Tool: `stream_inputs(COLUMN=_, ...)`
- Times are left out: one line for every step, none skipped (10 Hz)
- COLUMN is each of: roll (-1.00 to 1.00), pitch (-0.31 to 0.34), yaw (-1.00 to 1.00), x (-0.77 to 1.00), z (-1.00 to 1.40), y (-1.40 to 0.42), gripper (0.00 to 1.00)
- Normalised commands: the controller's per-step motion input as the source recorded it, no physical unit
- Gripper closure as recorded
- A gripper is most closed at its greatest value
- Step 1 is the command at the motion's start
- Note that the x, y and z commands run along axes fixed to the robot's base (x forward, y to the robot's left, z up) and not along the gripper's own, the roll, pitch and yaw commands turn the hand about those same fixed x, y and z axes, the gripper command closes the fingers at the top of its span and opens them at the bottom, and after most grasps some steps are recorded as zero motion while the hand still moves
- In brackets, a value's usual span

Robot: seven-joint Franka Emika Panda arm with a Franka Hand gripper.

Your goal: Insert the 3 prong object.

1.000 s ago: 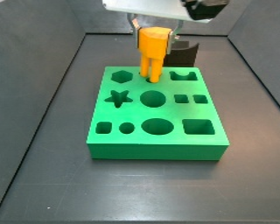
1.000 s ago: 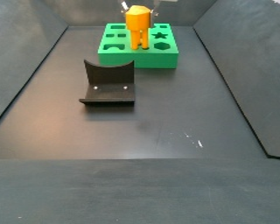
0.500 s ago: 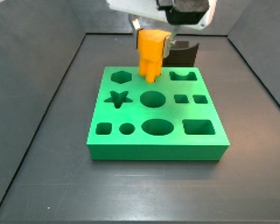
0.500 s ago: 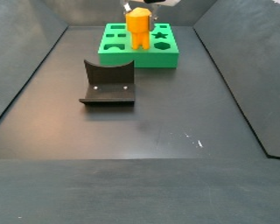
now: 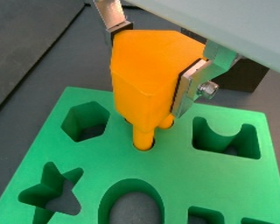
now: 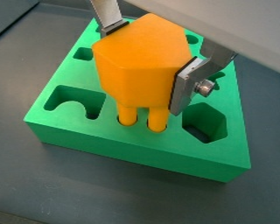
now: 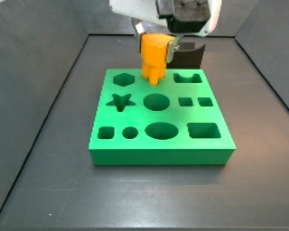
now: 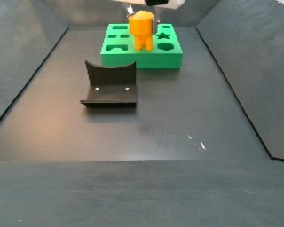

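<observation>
The 3 prong object (image 5: 146, 83) is a bright orange piece with a blocky body and prongs below. My gripper (image 5: 150, 57) is shut on its body, silver fingers (image 6: 185, 85) on either side. It stands upright over the green board (image 7: 159, 149), near the board's far row of holes, with the prong tips at or just in the board's surface (image 6: 143, 118). Both side views show it too (image 7: 154, 56) (image 8: 141, 29). I cannot tell how deep the prongs sit.
The green board (image 8: 169, 58) has several shaped holes: star (image 7: 123, 102), circles, squares, hexagon (image 5: 84, 122). The dark fixture (image 8: 109, 85) stands on the floor away from the board. A dark block (image 7: 190, 52) sits behind the board. Dark walls surround the floor.
The gripper with the orange piece has shifted slightly downward; the piece stays gripped.
</observation>
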Motion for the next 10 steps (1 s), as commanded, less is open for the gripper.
stream_inputs(roll=0.09, pitch=-0.244, yaw=0.00, x=-0.05, z=-0.32, y=0.00, gripper=1.00)
stream_inputs(roll=0.17, pitch=-0.107, yaw=0.00, x=0.00, z=-0.25, y=-0.05, gripper=1.00)
stream_inputs(roll=0.16, pitch=-0.031, yaw=0.00, x=0.00, z=-0.29, y=-0.02, gripper=1.00)
stream_inputs(roll=0.21, pitch=-0.041, yaw=0.00, x=0.00, z=-0.35, y=-0.04, gripper=1.00)
stream_inputs(roll=0.31, pitch=0.000, yaw=0.00, x=0.00, z=-0.33, y=-0.07, gripper=1.00)
stream_inputs(roll=0.41, pitch=0.034, yaw=0.00, x=0.00, z=-0.22, y=-0.11, gripper=1.00)
stream_inputs(roll=0.36, pitch=0.000, yaw=0.00, x=0.00, z=-0.28, y=-0.10, gripper=1.00)
stream_inputs(roll=0.03, pitch=-0.076, yaw=0.00, x=-0.02, z=-0.08, y=0.00, gripper=1.00)
stream_inputs(roll=0.00, pitch=-0.007, yaw=0.00, x=0.00, z=0.00, y=0.00, gripper=1.00)
stream_inputs(roll=0.00, pitch=0.000, yaw=0.00, x=0.00, z=0.00, y=0.00, gripper=1.00)
